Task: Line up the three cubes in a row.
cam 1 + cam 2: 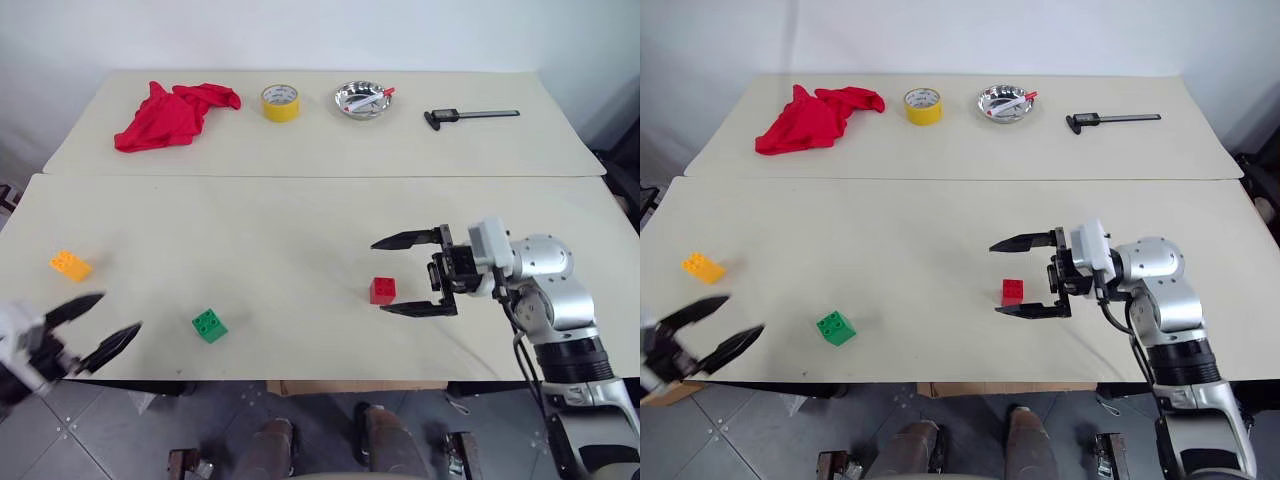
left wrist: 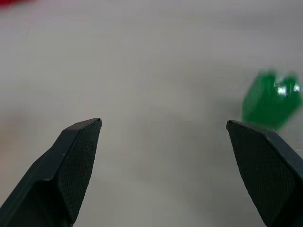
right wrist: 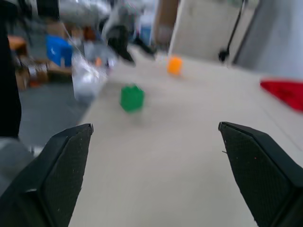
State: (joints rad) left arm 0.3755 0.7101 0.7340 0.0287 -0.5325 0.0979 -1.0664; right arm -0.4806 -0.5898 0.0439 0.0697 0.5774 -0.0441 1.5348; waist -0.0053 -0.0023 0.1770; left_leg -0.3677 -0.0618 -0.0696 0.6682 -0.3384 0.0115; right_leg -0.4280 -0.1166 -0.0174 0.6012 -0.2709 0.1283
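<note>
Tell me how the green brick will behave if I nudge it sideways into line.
The green brick looks like small hard plastic, so probably light and stiff. It sits flat on the smooth table, so it likely slides rather than rolls, though it may twist.

Red cloth [image 1: 172, 115], yellow tape roll [image 1: 280, 102], metal bowl [image 1: 363, 99], seemingly calipers [image 1: 470, 116]

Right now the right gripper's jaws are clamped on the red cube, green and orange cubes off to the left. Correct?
Not quite. The right gripper has its jaws open above the red cube, not clamped on it; the left eye view shows gaps. Green cube and orange cube do sit left.
</note>
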